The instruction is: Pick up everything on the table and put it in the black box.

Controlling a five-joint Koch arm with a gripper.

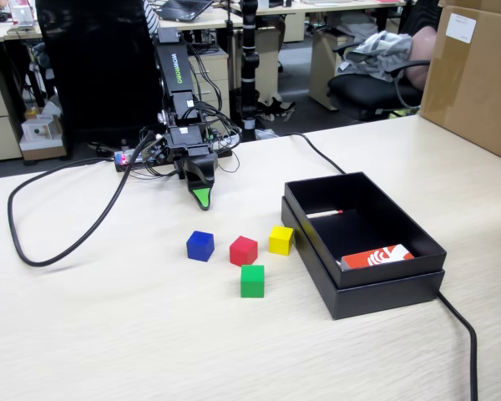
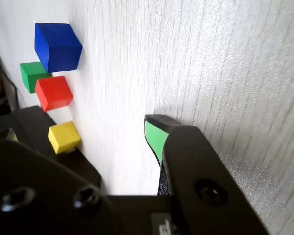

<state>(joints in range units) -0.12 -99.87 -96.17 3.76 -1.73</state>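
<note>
Four small cubes lie close together on the beige table: blue, red, yellow and green. The yellow one sits right beside the black box, which stands to their right in the fixed view. My gripper points down at the table behind the cubes, a short way from the blue one. In the wrist view the gripper is open and holds nothing. Ahead of it are the blue cube, green cube, red cube, yellow cube and box.
An orange-and-white packet and a thin pen-like stick lie inside the box. A thick black cable loops over the table's left part, and another runs past the box. A brown carton stands at the back right.
</note>
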